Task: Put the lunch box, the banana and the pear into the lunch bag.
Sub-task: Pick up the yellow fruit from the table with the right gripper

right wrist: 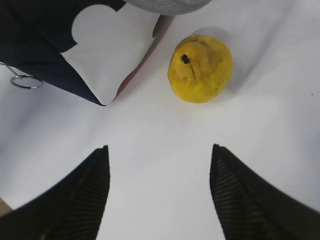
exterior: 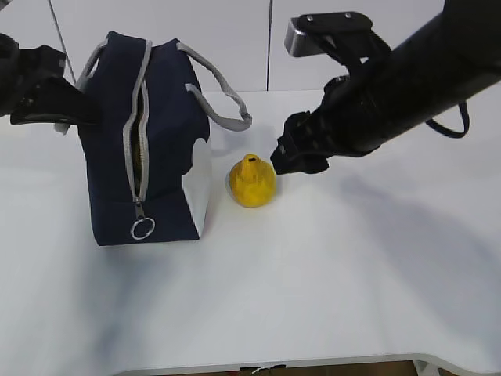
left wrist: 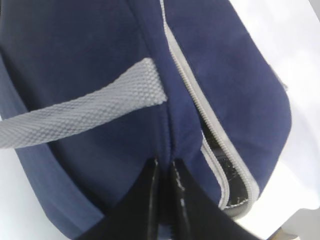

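One bag, one pear, two grippers on a white table.

My left gripper (left wrist: 165, 167) is pinched tight on the bag's (exterior: 109, 141) navy fabric near one grey handle (left wrist: 85, 112); in the exterior view its tips are in front of the bag's left side. The bag stands upright, its zipper (exterior: 139, 149) parted, the inside too dark to read. One ring pull (exterior: 142, 228) hangs low. One pear (exterior: 251, 181) sits on the table (exterior: 352, 274) just beside the bag's white panel (right wrist: 115, 55), apart from it. My right gripper (right wrist: 159, 190) hovers wide and empty, near the pear, its fingers cut off at the wrist view's edge.
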Controlling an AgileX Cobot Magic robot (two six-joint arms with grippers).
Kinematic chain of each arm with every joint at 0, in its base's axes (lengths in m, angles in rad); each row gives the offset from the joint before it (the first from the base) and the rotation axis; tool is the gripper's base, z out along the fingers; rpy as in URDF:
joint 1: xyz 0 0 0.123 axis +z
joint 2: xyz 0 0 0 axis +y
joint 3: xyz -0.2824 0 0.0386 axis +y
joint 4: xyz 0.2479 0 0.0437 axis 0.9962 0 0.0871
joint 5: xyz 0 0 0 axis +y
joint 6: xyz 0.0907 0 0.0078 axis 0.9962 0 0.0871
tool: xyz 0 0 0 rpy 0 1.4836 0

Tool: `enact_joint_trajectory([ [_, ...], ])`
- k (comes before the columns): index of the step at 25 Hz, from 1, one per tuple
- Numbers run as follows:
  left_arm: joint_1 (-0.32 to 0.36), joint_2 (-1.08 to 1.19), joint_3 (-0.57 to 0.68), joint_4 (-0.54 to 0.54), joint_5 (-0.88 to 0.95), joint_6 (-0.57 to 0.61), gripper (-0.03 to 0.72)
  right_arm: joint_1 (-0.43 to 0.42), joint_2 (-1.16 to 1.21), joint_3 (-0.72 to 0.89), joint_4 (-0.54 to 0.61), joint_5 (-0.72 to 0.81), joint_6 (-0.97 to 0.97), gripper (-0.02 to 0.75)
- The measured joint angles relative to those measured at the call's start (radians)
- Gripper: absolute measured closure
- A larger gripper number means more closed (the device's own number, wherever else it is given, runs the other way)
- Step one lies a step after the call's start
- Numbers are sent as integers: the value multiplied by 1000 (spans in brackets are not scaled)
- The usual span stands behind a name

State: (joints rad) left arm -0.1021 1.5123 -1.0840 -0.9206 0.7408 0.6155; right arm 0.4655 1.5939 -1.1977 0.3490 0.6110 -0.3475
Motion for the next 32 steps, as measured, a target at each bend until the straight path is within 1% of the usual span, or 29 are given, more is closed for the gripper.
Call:
enact_joint_trajectory([
  [4, 0, 0, 0, 0, 13, -3, 697, 0, 0, 114, 78, -158, -109, 224],
  [7, 0, 0, 0, 1, 13, -5, 697, 0, 0, 177, 166, -277, -233, 224],
  [10, 0, 0, 0, 1, 13, -5, 697, 0, 0, 217, 254, -379, -360, 224],
  [12, 0, 0, 0, 1, 15, -5, 697, 0, 0, 230, 284, -434, -404, 224],
  [18, 0, 0, 0, 1, 15, -5, 697, 10, 68, 238, 305, -523, -431, 224],
  [25, 0, 0, 0, -10, 15, -5, 697, 83, 129, 238, 313, -624, -430, 224],
  [29, 0, 0, 0, -19, 15, -5, 697, 85, 160, 238, 315, -699, -400, 224],
  [32, 0, 0, 0, -21, 15, -7, 697, 85, 166, 238, 298, -725, -371, 224],
])
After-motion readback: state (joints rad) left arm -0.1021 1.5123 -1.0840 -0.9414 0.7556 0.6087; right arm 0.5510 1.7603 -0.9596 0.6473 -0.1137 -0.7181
